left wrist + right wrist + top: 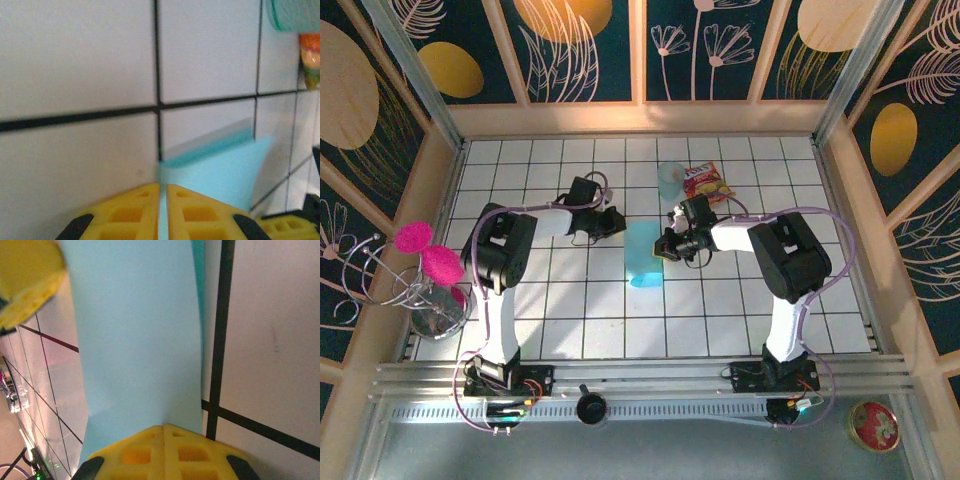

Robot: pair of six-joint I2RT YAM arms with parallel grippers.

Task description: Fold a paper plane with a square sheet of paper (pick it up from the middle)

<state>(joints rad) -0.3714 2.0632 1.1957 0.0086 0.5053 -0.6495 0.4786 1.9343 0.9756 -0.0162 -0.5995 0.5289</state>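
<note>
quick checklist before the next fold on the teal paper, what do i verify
1. Left gripper holding the teal paper: not ok. The teal sheet lies beyond its slightly open, empty fingers.
2. Right gripper holding the paper: ok. Its fingers are shut where the sheet runs into them.
3. Layers lined up along the fold: cannot tell. The left wrist view is blurred at the far edge.
4. Blue cup and snack packet apart from the paper: ok. Both sit farther back on the tiles.
5. Plane shape formed: not ok. The top view shows a plain oblong with no pointed nose.
</note>
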